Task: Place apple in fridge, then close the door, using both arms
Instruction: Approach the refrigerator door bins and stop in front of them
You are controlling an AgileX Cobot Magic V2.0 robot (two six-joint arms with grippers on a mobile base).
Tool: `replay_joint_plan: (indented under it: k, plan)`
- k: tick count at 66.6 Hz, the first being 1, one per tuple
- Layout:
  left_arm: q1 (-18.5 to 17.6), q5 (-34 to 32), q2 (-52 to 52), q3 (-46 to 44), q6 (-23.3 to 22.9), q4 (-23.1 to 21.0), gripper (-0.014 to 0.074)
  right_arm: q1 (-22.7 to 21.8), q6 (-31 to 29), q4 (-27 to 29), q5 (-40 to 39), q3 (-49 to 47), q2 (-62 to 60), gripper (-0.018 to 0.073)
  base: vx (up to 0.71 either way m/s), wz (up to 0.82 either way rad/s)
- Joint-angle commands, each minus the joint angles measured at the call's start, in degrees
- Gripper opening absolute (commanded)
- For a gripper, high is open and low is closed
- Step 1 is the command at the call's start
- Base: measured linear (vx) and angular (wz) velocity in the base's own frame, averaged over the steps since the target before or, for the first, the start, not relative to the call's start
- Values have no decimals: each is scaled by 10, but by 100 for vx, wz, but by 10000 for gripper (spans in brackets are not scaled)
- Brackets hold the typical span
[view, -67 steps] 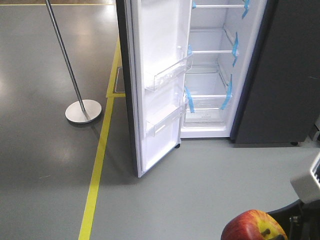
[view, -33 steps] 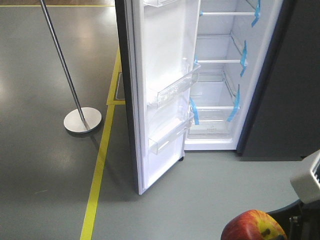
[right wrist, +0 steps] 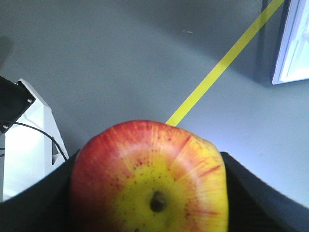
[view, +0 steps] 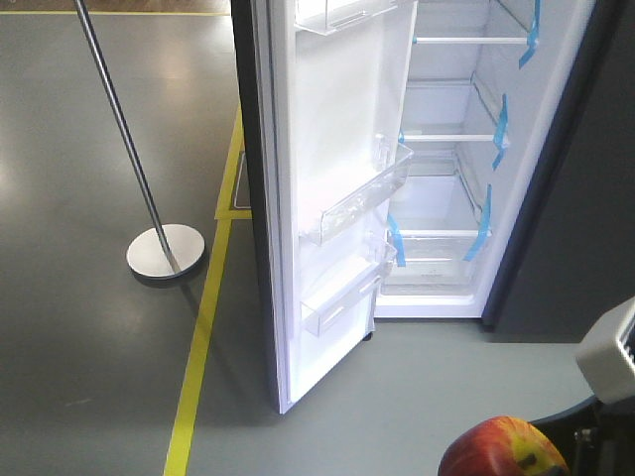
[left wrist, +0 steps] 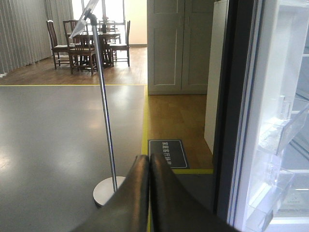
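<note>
The apple (right wrist: 149, 179) is pinched by the R jaws. The L jaws are pressed together, w/ nothing held. The fridge (view: 442, 109) door (view: 327, 129) is seen wide open.

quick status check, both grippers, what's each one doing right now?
Left gripper: closed, fingers pressed together, holding nothing.
Right gripper: closed on the apple.
</note>
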Motion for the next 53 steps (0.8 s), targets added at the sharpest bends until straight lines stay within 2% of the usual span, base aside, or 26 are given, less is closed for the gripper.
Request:
replay_joint_plan:
  k: [1,53]
  plan:
    - [2,-40,-8,7,-3,0,-6,1,-4,22,-27,-16,-3,335,14,2]
    - [2,-40,-8,7,-3,0,-6,1,-4,22,-27,-16,-3,335,12,2]
